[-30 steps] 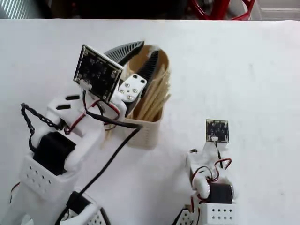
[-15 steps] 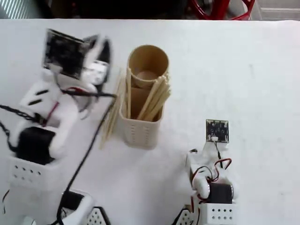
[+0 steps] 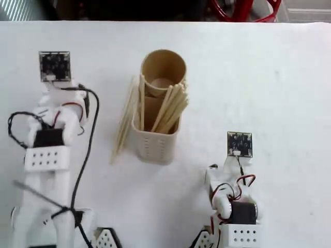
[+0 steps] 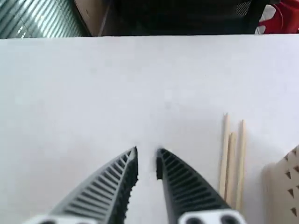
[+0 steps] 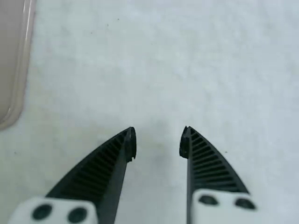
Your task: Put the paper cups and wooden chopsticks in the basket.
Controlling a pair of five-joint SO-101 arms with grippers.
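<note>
wooden chopsticks (image 4: 232, 163) lie just beside the left pincer (image 4: 147, 151), narrowly parted and empty; right pincer (image 5: 158, 133) spread wider.

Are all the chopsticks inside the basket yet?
No. Several chopsticks lie outside, beside the basket; others sit inside with the paper cup.

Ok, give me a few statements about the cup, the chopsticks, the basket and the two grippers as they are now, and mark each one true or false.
1. A paper cup sits in the basket. True.
2. Every one of the chopsticks is inside the basket. False: several lie outside it on the table, along the basket's side; others are in it.
3. The right gripper is shut on a chopstick. False: it is open with nothing between its fingers, over bare table.
4. The left gripper holds nothing. True: its fingers are slightly apart and empty.
</note>
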